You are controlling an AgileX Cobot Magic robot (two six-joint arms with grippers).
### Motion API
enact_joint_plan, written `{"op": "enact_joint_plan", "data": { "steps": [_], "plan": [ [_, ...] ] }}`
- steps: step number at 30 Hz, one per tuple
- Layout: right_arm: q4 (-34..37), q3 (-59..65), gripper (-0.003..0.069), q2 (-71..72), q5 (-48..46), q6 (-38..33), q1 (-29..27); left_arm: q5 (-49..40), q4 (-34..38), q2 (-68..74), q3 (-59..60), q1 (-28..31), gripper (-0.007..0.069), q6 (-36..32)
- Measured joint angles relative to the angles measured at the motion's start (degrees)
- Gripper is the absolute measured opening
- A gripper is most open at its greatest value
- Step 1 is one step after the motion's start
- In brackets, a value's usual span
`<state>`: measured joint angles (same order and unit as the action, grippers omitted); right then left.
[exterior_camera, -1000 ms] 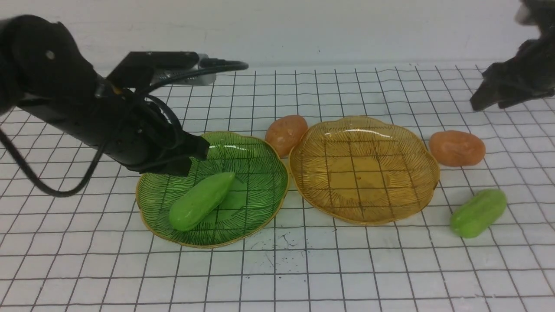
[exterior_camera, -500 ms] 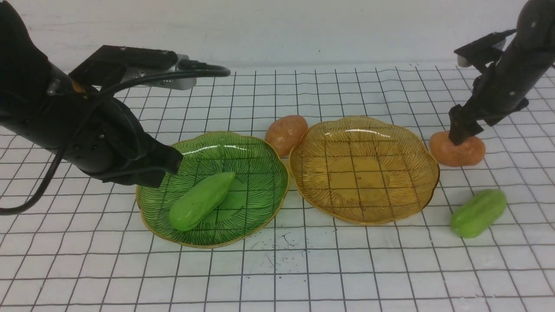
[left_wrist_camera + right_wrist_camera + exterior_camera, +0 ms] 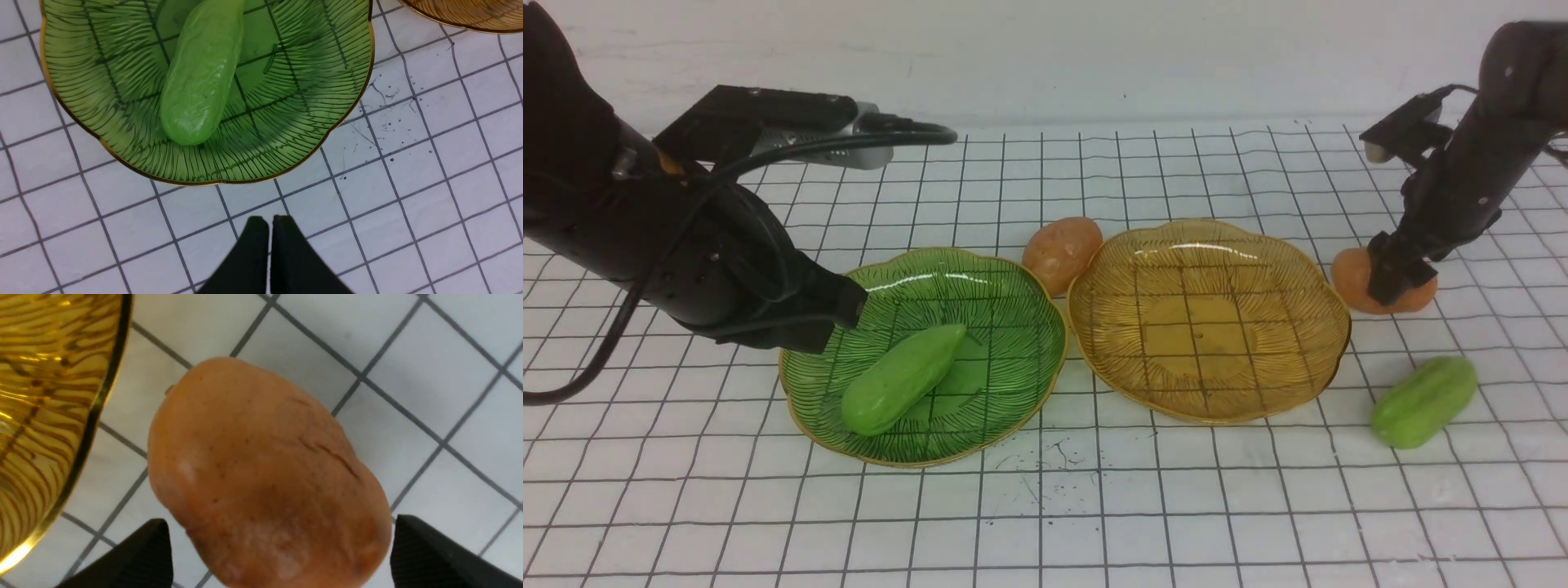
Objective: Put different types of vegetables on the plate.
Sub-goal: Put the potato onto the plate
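Nearest me, low on the right of the front view, one cucumber [image 3: 1423,402] lay on the gridded worktop [image 3: 1094,523]. Left of centre, the other cucumber [image 3: 903,378] lay slantwise inside the green plate [image 3: 1005,359]. The left fingers [image 3: 845,302] were pressed shut against each other, by that plate's left rim. The amber plate [image 3: 1209,327] sat just right of the green one. Further back, towards the right edge, the right fingers [image 3: 1384,278] stood wide, straddling a potato [image 3: 1352,278] on the worktop beside the amber plate. Whether they touched it I couldn't tell. Farthest off, the second potato [image 3: 1062,253] sat between the two plates' far rims.
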<state>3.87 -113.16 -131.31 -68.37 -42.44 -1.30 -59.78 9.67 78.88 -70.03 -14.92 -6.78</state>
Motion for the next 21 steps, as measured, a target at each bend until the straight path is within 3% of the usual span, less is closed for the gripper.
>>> {"op": "enact_joint_plan", "data": {
  "steps": [14, 21],
  "plan": [
    [-0.63, -1.95, 0.0590, -1.67, -0.69, 2.15, 0.00, 0.00, 0.00, 0.00, 0.00, 0.00, -0.0008, 0.00],
    [-6.31, -12.80, 0.0588, -0.41, -2.65, 22.86, 0.00, 0.00, -0.01, 0.00, 0.00, 0.00, -0.0008, 0.00]
  ]
}}
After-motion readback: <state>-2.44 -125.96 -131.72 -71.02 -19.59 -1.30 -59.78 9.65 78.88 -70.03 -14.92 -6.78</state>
